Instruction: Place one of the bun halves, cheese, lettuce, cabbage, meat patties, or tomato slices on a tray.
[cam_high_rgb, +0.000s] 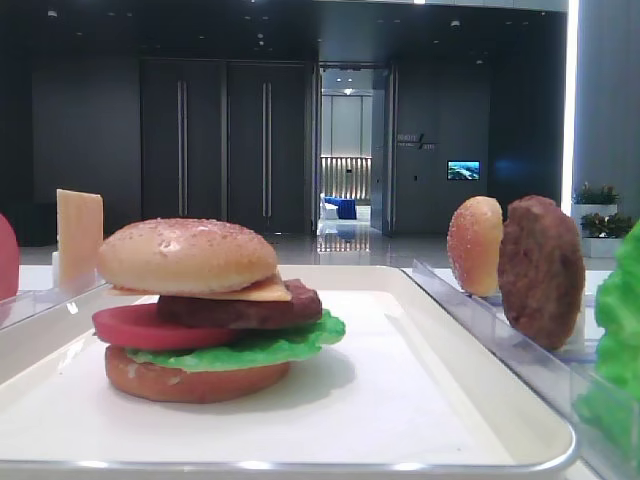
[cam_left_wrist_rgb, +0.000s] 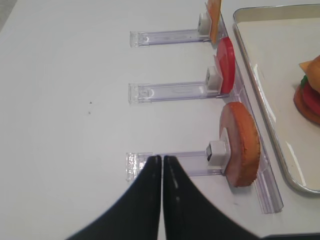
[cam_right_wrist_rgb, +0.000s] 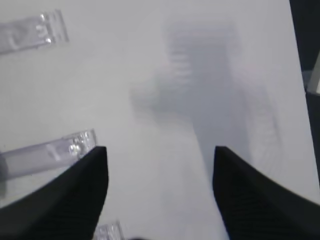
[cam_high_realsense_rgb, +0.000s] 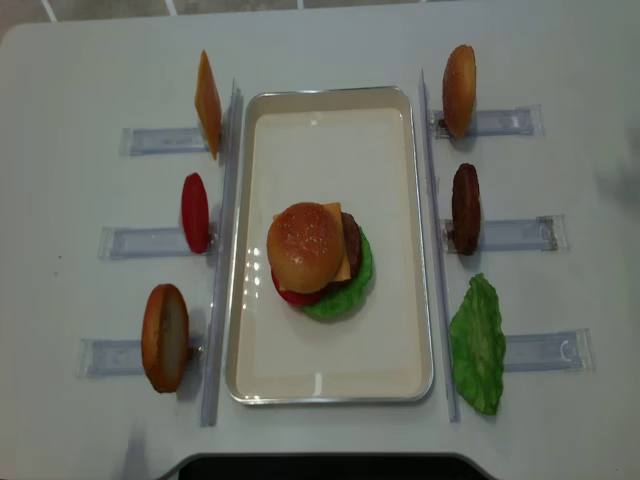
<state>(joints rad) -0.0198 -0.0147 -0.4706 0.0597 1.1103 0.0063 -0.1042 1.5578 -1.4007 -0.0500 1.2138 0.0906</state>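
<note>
Sitting on tray: stacked burger w/ bun top; grippers away.

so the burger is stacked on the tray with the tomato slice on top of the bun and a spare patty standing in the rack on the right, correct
Not quite. The tomato slice is not on top: it sits low in the stack, under the meat patty and above the lettuce, and the sesame bun half crowns it. The first exterior high view shows this. The rest holds: the burger is on the tray, and a spare patty stands in the right rack.

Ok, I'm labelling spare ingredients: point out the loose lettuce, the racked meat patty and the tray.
lettuce (cam_high_realsense_rgb: 478, 345), overhead view, leaf middle
meat patty (cam_high_realsense_rgb: 465, 207), overhead view, edge middle
tray (cam_high_realsense_rgb: 330, 92), overhead view, far rim
</note>
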